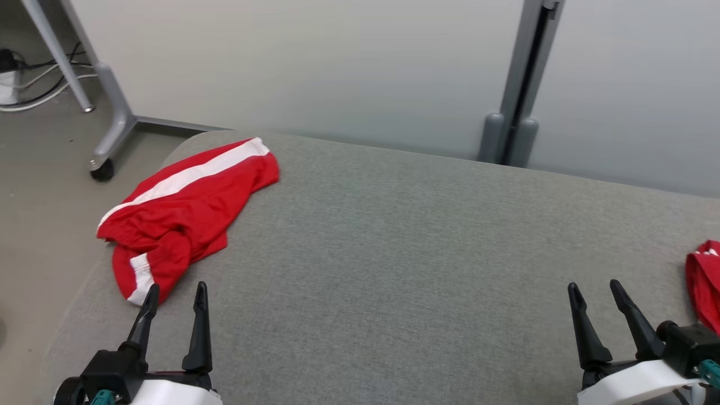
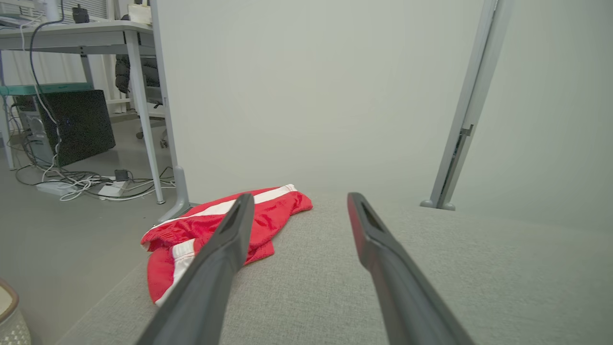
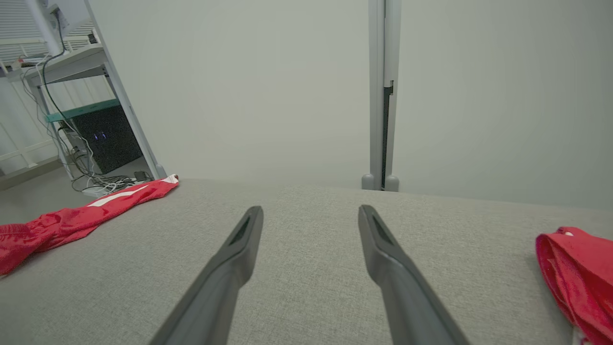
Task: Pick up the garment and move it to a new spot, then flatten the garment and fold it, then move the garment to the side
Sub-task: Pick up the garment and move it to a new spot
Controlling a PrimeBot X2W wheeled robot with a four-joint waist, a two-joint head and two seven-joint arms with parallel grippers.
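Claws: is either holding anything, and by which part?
Nothing is held. The left claw and right claw are both open and empty; the red shorts lie loose ahead of the left one.

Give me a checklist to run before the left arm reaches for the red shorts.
1. Left end effector open, holding nothing: ok.
2. Right end effector open, holding nothing: ok.
3. Shorts lying on the grey pad: ok, near its left edge.
4. Shorts flat: not ok, bunched and creased.
5. Left end effector clear of the shorts: ok, held above the pad; one fingertip only seems to overlap the hem in the head view.
6. Other red garment apart from the shorts: ok, at the far right.
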